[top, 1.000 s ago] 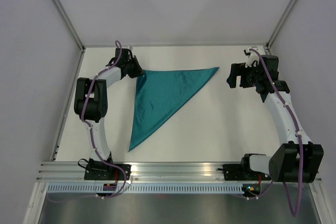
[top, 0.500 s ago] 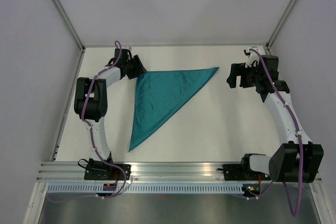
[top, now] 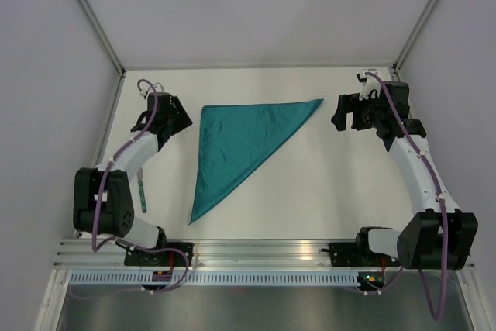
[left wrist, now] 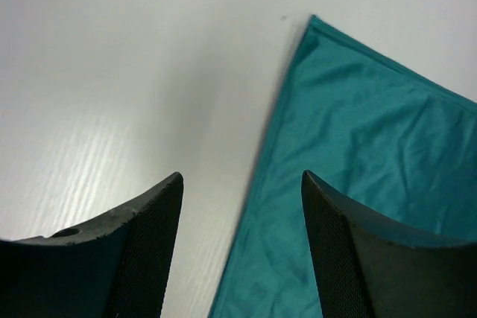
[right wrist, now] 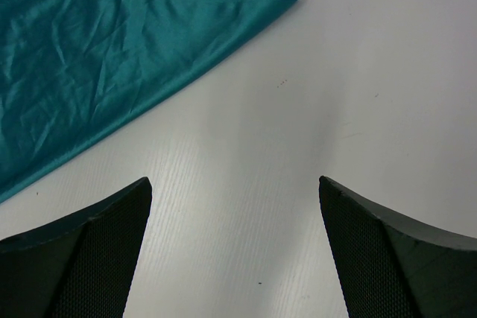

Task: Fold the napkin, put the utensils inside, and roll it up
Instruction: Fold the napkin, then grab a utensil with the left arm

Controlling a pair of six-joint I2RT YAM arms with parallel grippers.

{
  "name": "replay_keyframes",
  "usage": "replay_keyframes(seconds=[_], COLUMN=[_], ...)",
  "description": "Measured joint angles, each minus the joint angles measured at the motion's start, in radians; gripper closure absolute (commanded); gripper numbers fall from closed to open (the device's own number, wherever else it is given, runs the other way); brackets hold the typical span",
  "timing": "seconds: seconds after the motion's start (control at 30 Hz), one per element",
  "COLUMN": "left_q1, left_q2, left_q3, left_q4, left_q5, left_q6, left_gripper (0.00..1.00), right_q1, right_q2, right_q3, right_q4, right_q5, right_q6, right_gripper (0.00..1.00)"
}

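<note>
The napkin (top: 236,141) is plain teal, unpatterned; the table (top: 325,191) is white with faint fine stripes.

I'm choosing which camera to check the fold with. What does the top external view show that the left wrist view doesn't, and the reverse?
Only top external: the whole napkin folded into a triangle, and the right tool off its right tip. Only left wrist: the meshed inner pads of the left tool, open and empty, and the hem along the cloth's edge. Both: the napkin's far left corner lying flat on the white table, with the left tool not gripping it.
</note>
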Motion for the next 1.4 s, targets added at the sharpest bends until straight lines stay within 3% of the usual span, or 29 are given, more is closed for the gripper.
replay_keyframes(seconds=[0.3,0.53,0.87,1.4], left_q1=[0.068,0.146,0.327,0.357], left_q2=[-0.326,-0.436,-0.391,-0.137], left_q3=[-0.322,-0.345,-0.335,-0.296], left_q4=[-0.192,-0.328,-0.385,-0.368], left_q5=[-0.206,-0.306,-0.311,-0.236], left_q6=[-0.14,-0.181,-0.129,-0.08], left_gripper=[0.29,0.28,0.27,0.3], right_q1=[0.017,0.026,0.069,0.073], right_q2=[0.014,0.071,0.104,0.124], right_q3=[-0.005,-0.015,-0.015,-0.016], right_q4=[-0.006,-0.013,-0.018,-0.021], right_q5=[-0.068,-0.098,-0.107,-0.109], right_q6=[0.003,0.002,0.002,0.003], right_gripper=[0.02,0.02,0.02,0.02])
